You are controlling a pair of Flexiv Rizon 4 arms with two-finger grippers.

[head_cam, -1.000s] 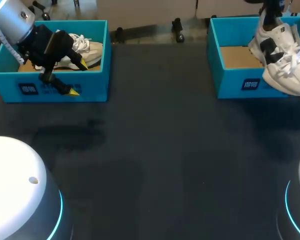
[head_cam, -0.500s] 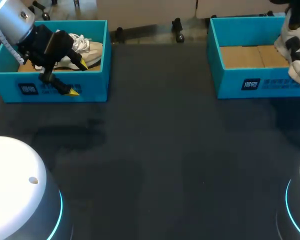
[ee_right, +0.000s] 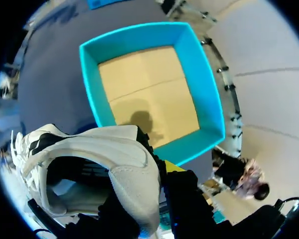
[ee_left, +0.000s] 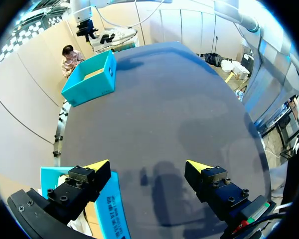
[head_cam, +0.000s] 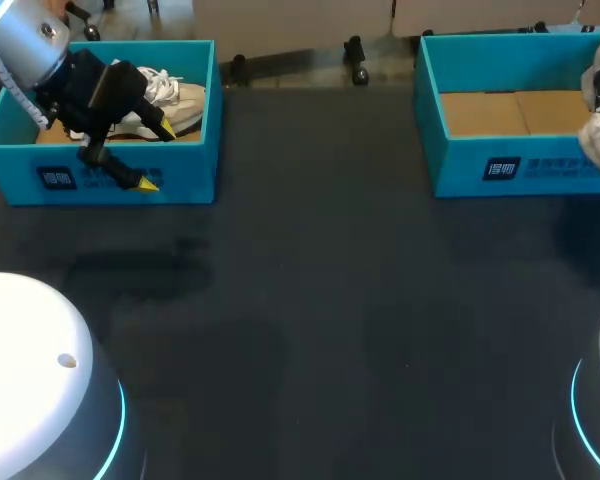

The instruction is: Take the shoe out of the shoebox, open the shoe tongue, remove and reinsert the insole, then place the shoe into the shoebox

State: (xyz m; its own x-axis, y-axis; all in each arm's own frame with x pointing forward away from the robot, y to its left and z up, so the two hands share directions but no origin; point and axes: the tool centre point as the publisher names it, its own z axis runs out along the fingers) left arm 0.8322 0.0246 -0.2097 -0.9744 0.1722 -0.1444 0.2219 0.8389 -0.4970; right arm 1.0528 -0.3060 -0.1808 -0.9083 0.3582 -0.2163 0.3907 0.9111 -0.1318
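Right wrist view: right fingers (ee_right: 157,189) pinch the shoe (ee_right: 119,144) by its heel, above the empty shoebox (ee_right: 92,84). Left fingers (ee_left: 147,168), far from that shoebox, are wide open, holding nothing.

The table (head_cam: 310,300) has a dark, matt, even-looking top. The two o'clock shoebox (head_cam: 460,170) and the ten o'clock shoebox (head_cam: 185,180) have smooth matt teal walls, the first with a plain brown cardboard floor. The white shoe (ee_right: 114,144) looks smooth and leather-like, with black panels and woven cloth laces.
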